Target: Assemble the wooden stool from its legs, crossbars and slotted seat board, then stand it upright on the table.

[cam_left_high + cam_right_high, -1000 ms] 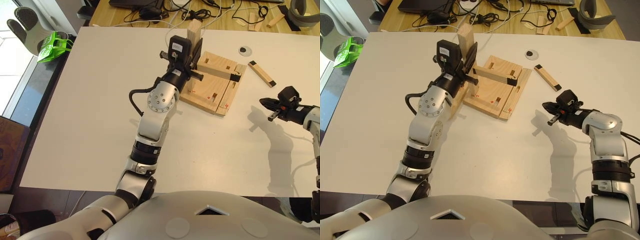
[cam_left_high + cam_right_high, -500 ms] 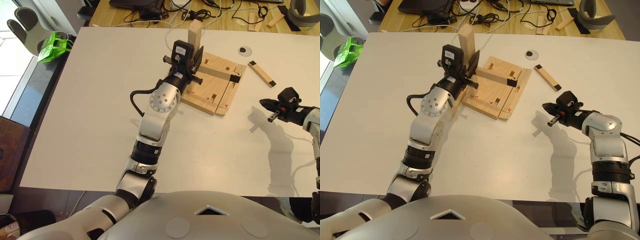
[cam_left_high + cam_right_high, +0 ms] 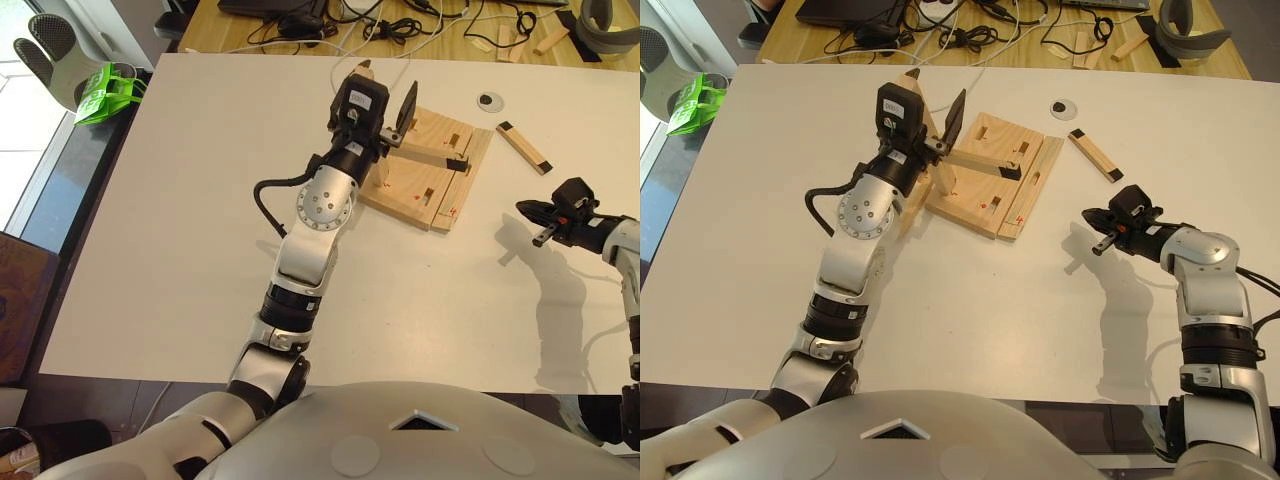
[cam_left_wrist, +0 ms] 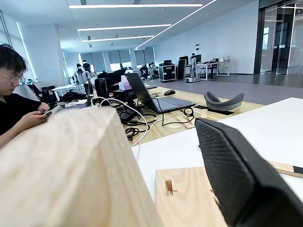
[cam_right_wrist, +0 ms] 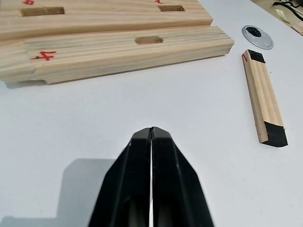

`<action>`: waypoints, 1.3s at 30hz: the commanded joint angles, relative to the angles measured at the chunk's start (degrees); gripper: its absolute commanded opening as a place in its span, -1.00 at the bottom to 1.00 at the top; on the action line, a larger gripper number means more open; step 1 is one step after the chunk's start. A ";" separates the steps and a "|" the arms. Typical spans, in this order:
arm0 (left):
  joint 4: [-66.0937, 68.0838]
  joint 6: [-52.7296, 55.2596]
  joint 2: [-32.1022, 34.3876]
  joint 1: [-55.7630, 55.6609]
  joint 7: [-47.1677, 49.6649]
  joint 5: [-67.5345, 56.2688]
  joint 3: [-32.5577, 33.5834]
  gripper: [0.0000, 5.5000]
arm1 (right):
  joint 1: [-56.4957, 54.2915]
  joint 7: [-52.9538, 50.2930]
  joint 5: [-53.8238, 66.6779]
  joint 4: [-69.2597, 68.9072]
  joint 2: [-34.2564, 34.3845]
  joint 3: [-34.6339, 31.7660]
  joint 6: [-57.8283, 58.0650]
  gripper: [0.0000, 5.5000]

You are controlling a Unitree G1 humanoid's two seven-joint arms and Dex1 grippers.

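The right gripper (image 5: 151, 130) hangs low over the white worktop (image 3: 180, 220) on the robot's right, its fingers pressed together on nothing. Just beyond it the slotted seat board (image 3: 418, 186) lies flat, red marks beside its slots, with a black-tipped bar (image 3: 982, 159) jutting out in the air above it. At the board's left edge a wooden leg (image 4: 71, 170) stands upright between the fingers of the left gripper (image 3: 385, 105). These are spread apart, and the one finger (image 4: 241, 179) in sight is clear of the wood. Farther right a loose stick (image 5: 263, 100) with black ends lies apart from the board, a small round disc (image 5: 257, 37) just past it.
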 commanded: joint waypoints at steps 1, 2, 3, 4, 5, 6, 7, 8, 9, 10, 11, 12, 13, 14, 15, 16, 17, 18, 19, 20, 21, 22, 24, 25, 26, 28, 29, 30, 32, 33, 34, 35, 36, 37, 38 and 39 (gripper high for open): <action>-4.10 -3.78 1.08 -2.30 0.90 2.74 0.44 0.26 | 0.61 -0.32 -0.31 -0.80 0.22 0.37 -0.32 -1.00; -5.16 -4.18 1.11 -2.61 1.05 2.72 1.03 0.26 | 0.60 -0.31 -0.30 -0.80 0.26 0.38 -0.33 -1.00; -6.10 -4.45 1.13 -2.97 1.09 2.62 1.61 0.26 | 0.81 -0.36 -0.24 -0.98 0.27 0.27 -0.30 -1.00; -7.25 -4.54 1.30 -3.60 1.13 2.45 2.47 0.26 | 0.95 -0.39 -0.20 -1.09 0.27 0.20 -0.30 -1.00; -8.26 -4.51 1.49 -4.24 1.12 2.21 3.33 0.26 | 1.10 -0.42 -0.18 -1.19 0.26 0.10 -0.29 -1.00; -9.75 -4.27 1.89 -4.99 0.90 1.74 4.48 0.26 | 1.16 -0.43 -0.17 -1.22 0.23 0.04 -0.27 -1.00; -11.59 -3.77 2.46 -5.74 0.54 1.21 5.79 0.26 | 1.29 -0.46 -0.15 -1.31 0.16 -0.07 -0.24 -1.00; -13.28 -3.21 3.05 -6.38 0.15 0.76 6.97 0.26 | 1.39 -0.48 -0.12 -1.38 0.09 -0.18 -0.20 -1.00; -14.98 -2.40 4.01 -7.12 -0.15 0.64 8.28 0.26 | 1.54 -0.50 -0.08 -1.44 -0.01 -0.34 -0.19 -1.00; -16.48 -0.92 5.47 -8.14 -0.45 0.66 10.06 0.26 | 1.75 -0.52 -0.03 -1.51 -0.15 -0.53 -0.21 -1.00; -17.13 1.90 7.49 -9.96 -0.23 0.60 13.34 0.26 | 1.99 -0.59 0.02 -1.58 -0.27 -0.79 -0.22 -1.00; -16.66 5.39 9.85 -11.88 -0.08 0.51 16.78 0.26 | 2.15 -0.65 0.05 -1.61 -0.34 -0.98 -0.22 -1.00; -11.31 11.88 15.03 -14.47 -1.33 0.29 21.04 0.26 | 2.50 -0.93 0.09 -1.79 -0.29 -1.25 -0.15 -1.00; -6.84 16.84 18.82 -16.04 -3.01 -0.26 23.64 0.26 | 2.72 -1.15 0.11 -1.96 -0.21 -1.40 -0.06 -1.00; -1.81 20.45 21.76 -16.94 -5.13 -1.38 25.28 0.26 | 3.00 -1.50 0.11 -2.26 0.02 -1.48 0.07 -1.00; 3.23 22.98 24.93 -16.72 -9.65 -2.12 24.01 0.26 | 3.08 -1.79 0.02 -2.36 0.33 -1.32 0.04 -1.00; 9.39 24.40 26.25 -16.33 -13.38 -2.77 22.17 0.26 | 3.03 -2.12 -0.57 -2.36 0.38 -0.80 -0.35 -1.00; 15.67 25.59 27.11 -16.45 -17.42 -3.33 19.91 0.26 | 3.20 -2.43 -0.98 -2.41 0.45 -0.44 -0.76 -1.00; 20.59 26.40 27.60 -16.93 -21.01 -3.67 17.80 0.26 | 3.35 -2.64 -1.20 -2.41 0.47 -0.24 -1.07 -1.00; 23.79 26.69 27.56 -17.58 -23.59 -3.95 16.22 0.26 | 3.43 -2.79 -1.27 -2.46 0.42 -0.17 -1.19 -1.00; 25.99 27.23 27.36 -18.66 -26.22 -4.26 14.54 0.26 | 3.49 -3.00 -1.16 -2.53 0.39 -0.24 -1.17 -1.00; 27.27 27.31 27.16 -19.56 -28.44 -4.38 12.91 0.26 | 3.49 -3.14 -1.13 -2.49 0.35 -0.23 -1.26 -1.00; 27.26 28.01 27.03 -20.52 -32.85 -4.84 9.66 0.26 | 3.61 -3.31 -1.10 -2.47 0.33 -0.21 -1.43 -1.00; 25.93 28.86 27.17 -20.40 -35.14 -5.26 8.06 0.26 | 3.72 -3.33 -1.12 -2.54 0.35 -0.19 -1.49 -1.00; 23.81 29.82 27.34 -19.86 -37.39 -5.62 6.37 0.26 | 3.98 -3.39 -1.11 -2.69 0.40 -0.21 -1.53 -1.00; 18.72 31.06 28.20 -18.27 -40.31 -5.61 3.45 0.26 | 4.54 -3.53 -1.02 -3.07 0.53 -0.28 -1.44 -1.00; 15.54 32.30 28.69 -17.36 -41.50 -5.94 2.38 0.26 | 4.88 -3.64 -0.94 -3.28 0.57 -0.31 -1.39 -1.00; 12.23 33.76 29.16 -16.47 -42.51 -6.53 1.68 0.26 | 5.13 -3.73 -0.89 -3.46 0.58 -0.32 -1.33 -1.00; 5.41 37.54 30.26 -14.56 -44.50 -8.17 0.86 0.26 | 5.25 -3.88 -0.84 -3.61 0.59 -0.27 -1.21 -1.00; 1.66 39.78 31.05 -13.32 -45.12 -8.95 0.50 0.26 | 5.26 -3.98 -0.81 -3.69 0.63 -0.26 -1.15 -1.00; -1.18 41.41 31.89 -12.26 -45.33 -9.12 -0.11 0.26 | 5.36 -4.13 -0.76 -3.93 0.68 -0.31 -1.00 -1.00; -3.42 42.86 32.57 -11.36 -45.14 -9.19 -0.60 0.26 | 5.42 -4.24 -0.72 -4.13 0.71 -0.34 -0.89 -1.00; -5.76 44.58 32.93 -10.15 -44.54 -9.25 -1.25 0.26 | 5.60 -4.41 -0.67 -4.38 0.81 -0.39 -0.83 -1.00; -7.71 46.44 32.89 -9.17 -43.99 -9.67 -1.59 0.26 | 5.73 -4.55 -0.64 -4.57 0.91 -0.41 -0.80 -1.00; -10.01 48.58 32.67 -8.15 -43.47 -10.29 -2.05 0.26 | 5.87 -4.73 -0.63 -4.75 1.06 -0.41 -0.82 -1.00; -11.57 50.08 32.53 -7.52 -43.07 -10.78 -2.37 0.26 | 5.98 -4.85 -0.63 -4.88 1.16 -0.41 -0.83 -1.00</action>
